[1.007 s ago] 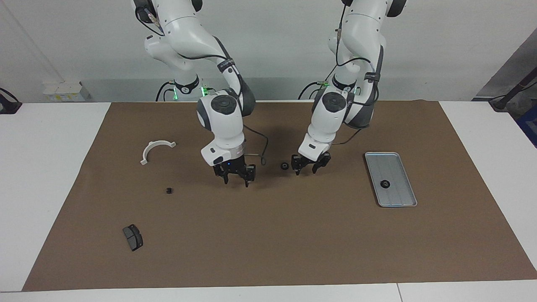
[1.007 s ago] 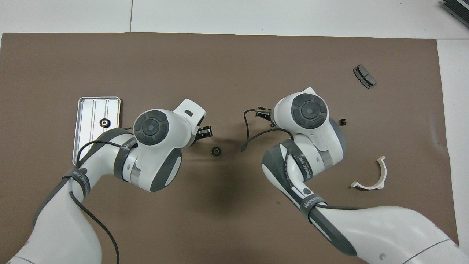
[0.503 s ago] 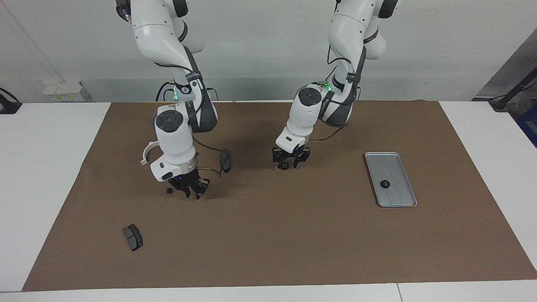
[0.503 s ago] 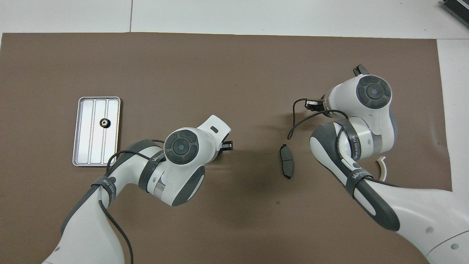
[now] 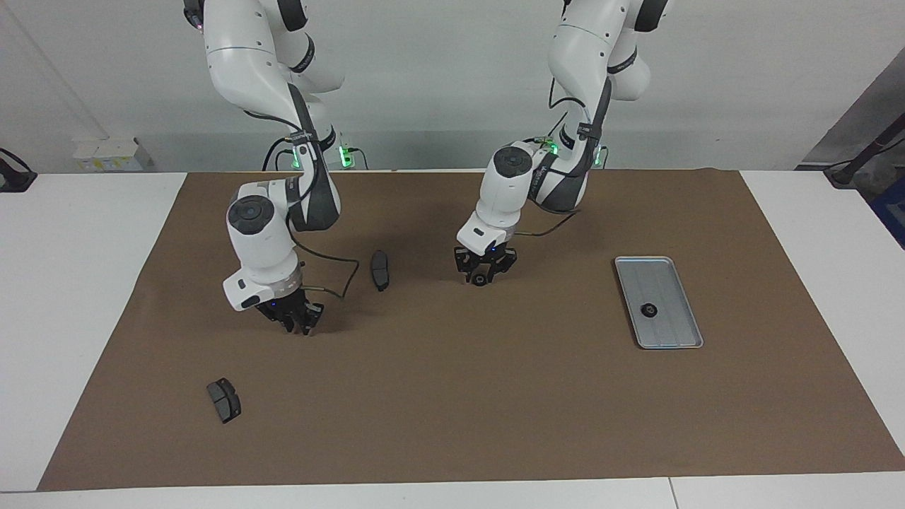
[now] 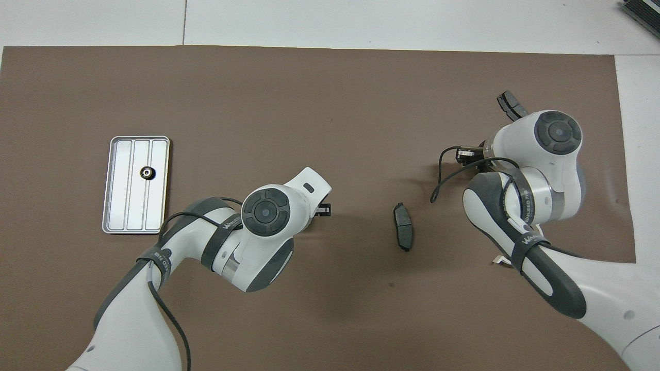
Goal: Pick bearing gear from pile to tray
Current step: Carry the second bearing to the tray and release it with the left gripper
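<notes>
left pincer [image 5: 480, 277] low around small black gear [image 5: 479, 281] on mat

A white table [image 5: 85, 297] carries a brown mat [image 5: 452, 410], on which lie a metal tray [image 5: 677, 338], two dark brake pads [image 5: 224, 400] [image 5: 380, 269] and a small black gear [image 5: 479, 280].

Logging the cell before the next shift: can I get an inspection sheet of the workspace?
Surface: brown mat on a white table.
Job's things: tray toward the left arm's end, one black round piece in it; a loose round piece mid-mat.
Clutter: brake pad mid-mat; second brake pad farther from the robots.
End effectors: left end effector low at the loose round piece; right end effector low at the mat.
Cables: right arm's cable and left arm's cable loop at the wrists.
Surroundings: plain wall; a white box and a dark stand near it.
</notes>
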{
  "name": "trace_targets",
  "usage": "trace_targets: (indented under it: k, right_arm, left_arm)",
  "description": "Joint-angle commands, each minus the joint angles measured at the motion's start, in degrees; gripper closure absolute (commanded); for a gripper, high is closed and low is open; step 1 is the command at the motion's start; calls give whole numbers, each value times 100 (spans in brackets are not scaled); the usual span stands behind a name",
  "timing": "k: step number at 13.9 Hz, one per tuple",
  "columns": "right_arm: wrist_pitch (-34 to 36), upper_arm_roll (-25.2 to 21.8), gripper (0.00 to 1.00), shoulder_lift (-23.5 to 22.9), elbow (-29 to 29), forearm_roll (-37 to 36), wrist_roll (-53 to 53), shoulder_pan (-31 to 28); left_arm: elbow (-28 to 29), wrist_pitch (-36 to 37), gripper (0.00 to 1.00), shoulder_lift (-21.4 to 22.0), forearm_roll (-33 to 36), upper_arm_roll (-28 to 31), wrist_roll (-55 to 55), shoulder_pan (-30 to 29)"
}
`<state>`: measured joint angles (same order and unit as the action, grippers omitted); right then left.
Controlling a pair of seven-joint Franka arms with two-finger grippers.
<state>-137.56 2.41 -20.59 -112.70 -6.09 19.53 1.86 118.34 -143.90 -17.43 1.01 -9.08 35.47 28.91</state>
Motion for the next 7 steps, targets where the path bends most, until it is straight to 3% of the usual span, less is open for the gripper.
trace_targets:
  k: [1,7]
  right_arm:
    - [2,84,63,231,-252,-50,-326,-264]
    - [283,76,58,309,-287,-51,-582,-353]
  left_arm:
    - [57,-41,46,20,241,73,48,18]
    - [22,-120,49,-59,251,73,48,53]
